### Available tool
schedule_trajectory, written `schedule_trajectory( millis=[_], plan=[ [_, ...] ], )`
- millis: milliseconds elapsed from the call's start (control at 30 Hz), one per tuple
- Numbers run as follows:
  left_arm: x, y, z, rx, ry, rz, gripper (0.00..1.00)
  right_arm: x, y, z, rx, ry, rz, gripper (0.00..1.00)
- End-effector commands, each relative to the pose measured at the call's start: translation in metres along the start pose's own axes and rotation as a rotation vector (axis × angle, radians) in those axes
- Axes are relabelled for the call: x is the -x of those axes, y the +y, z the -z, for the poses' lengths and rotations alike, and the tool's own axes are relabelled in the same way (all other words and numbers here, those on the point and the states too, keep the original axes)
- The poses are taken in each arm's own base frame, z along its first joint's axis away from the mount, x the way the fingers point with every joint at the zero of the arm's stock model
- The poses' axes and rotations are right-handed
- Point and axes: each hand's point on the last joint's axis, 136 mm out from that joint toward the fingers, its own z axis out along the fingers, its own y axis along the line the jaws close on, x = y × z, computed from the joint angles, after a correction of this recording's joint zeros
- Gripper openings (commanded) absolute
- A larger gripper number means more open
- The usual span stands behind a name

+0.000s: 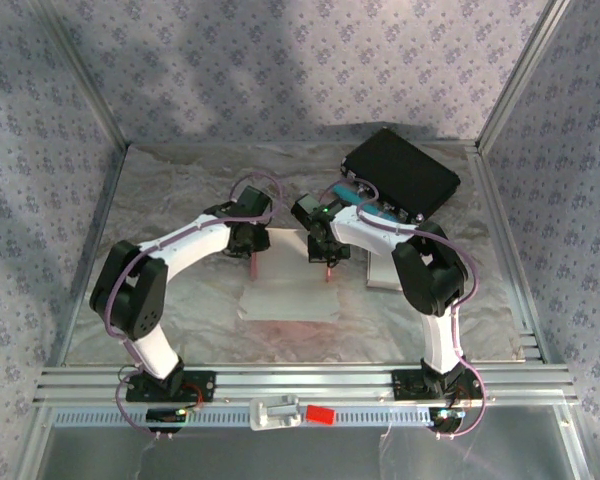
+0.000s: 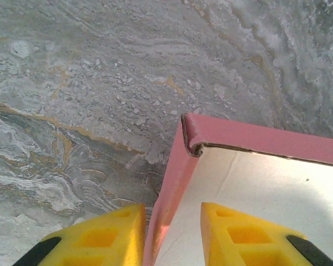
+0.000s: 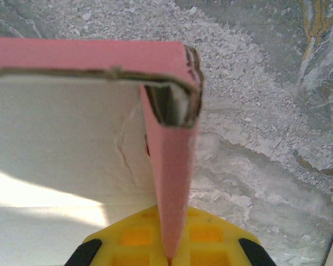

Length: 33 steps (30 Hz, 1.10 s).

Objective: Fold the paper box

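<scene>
On the table, top view: a partly folded pink-and-white paper box (image 1: 290, 295) lies on the crinkled silver-grey table covering (image 1: 180, 200), between the two arms.
Left gripper, top view: the left gripper (image 1: 254, 244) points down at the paper box's far left corner.
Right gripper, top view: the right gripper (image 1: 328, 268) points down at the far right corner. From this height the jaws are too small to read.
Back right, top view: a black rectangular case (image 1: 400, 175) sits well apart from the paper box.
Left wrist, jaws: two yellow fingers (image 2: 105, 238) stand spread. The upright left side wall (image 2: 169, 188), pink outside, rises in the gap, nearer the finger over the table covering than the finger over the white floor.
Left wrist, box: the left side wall meets the far wall at a creased corner (image 2: 191, 136).
Right wrist, jaws: the yellow fingertips (image 3: 127, 241) are pressed together, pinching the lower end of the pink right side wall (image 3: 172, 183).
Right wrist, box: the right side wall joins the far wall at a folded corner (image 3: 169, 105), where doubled cardboard layers show a dark gap, and the white inside (image 3: 61, 155) lies beside it.
</scene>
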Motion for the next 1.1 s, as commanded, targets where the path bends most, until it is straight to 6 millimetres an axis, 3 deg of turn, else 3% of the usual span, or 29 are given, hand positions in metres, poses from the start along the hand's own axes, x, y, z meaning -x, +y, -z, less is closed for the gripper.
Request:
schedule_trajectory(
  millis=[0, 267, 533, 767, 933, 1067],
  plan=[
    [-0.012, 0.008, -0.009, 0.046, 0.047, -0.037, 0.30, -0.016, -0.013, -0.016, -0.070, 0.058, 0.026, 0.00],
    [-0.012, 0.017, -0.020, 0.143, 0.051, -0.072, 0.15, -0.015, -0.013, -0.015, -0.070, 0.055, 0.021, 0.00],
    [-0.015, 0.028, -0.013, 0.315, 0.007, -0.120, 0.00, -0.016, -0.012, -0.017, -0.069, 0.060, 0.020, 0.00],
    [-0.027, 0.041, -0.012, 0.445, -0.001, -0.075, 0.00, -0.019, -0.007, -0.021, -0.058, 0.073, 0.014, 0.00],
    [-0.024, 0.029, -0.015, 0.373, -0.008, -0.072, 0.00, -0.019, -0.005, -0.021, -0.050, 0.074, 0.017, 0.00],
    [-0.014, 0.011, -0.006, 0.300, -0.019, -0.089, 0.22, -0.022, -0.007, -0.023, -0.059, 0.082, 0.033, 0.00]
  ],
)
